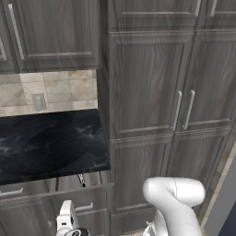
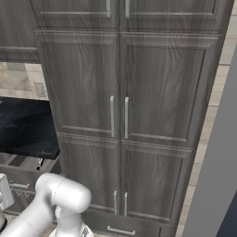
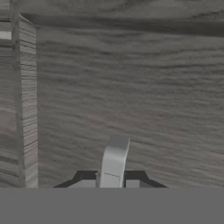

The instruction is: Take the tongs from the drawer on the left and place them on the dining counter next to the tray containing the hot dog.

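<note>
Grips the drawer [image 1: 55,198] by its handle [image 3: 114,159]: tool [image 3: 111,181] pinched together on the short silver bar, dark tips [image 3: 135,178] flanking its base at 6 o'clock in the hand view. Beyond the bar, at 12 o'clock, just grey-brown wood grain of the drawer front [image 3: 131,87], with a lighter upright strip of edge along 9 o'clock.

In the left base view, sits at 7 o'clock, right under the lip of the black desk [image 1: 50,143] with the beige tile backsplash [image 1: 50,92]. Stands open: front forward of the desk edge, a narrow slot of interior showing behind its top rim. Same handle [image 1: 85,208] on that front, with the white hand just below and left of it, toward 7 o'clock.

Tongs [image 1: 81,179] inside the drawer, near the middle of the slot, close under the desk edge: a thin dark sliver with a pale glint, tilted, mostly hidden; too small to read any shape beyond that. Also caught in the right base view at 8 o'clock as a small dark-and-light fleck [image 2: 40,162] in the open drawer [image 2: 21,178].

Tall cabinet doors [image 2: 120,88] with long silver pulls at 12 to 3 o'clock of the drawer.
</note>
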Controlling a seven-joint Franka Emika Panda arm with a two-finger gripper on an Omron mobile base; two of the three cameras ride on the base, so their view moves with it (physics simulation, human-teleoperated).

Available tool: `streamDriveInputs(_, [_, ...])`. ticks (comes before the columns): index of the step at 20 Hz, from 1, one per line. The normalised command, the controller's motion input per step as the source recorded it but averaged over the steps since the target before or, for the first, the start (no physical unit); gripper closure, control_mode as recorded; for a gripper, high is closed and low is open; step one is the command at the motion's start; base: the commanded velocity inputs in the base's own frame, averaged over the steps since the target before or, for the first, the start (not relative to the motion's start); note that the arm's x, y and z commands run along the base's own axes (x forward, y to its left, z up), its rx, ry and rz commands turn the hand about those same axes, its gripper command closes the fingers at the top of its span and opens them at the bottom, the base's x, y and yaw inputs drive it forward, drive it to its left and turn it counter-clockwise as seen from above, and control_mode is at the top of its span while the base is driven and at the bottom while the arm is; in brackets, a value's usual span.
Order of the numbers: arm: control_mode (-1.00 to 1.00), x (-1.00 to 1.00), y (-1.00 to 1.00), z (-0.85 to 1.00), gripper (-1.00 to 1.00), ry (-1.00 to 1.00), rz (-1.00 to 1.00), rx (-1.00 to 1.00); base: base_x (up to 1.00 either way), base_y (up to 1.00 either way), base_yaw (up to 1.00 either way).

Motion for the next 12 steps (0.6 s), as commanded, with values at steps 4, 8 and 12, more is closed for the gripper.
streamDriveInputs(4, [-1.0,-0.64,0.0,0.0,1.0,0.0,0.01,0.01,0.0,0.0,0.0])
streamDriveInputs(8, [-1.0,-0.62,0.0,0.0,1.0,0.0,0.01,0.01,0.0,0.0,0.0])
streamDriveInputs(12, [-1.0,-0.62,0.0,0.0,1.0,0.0,0.01,0.01,0.0,0.0,0.0])
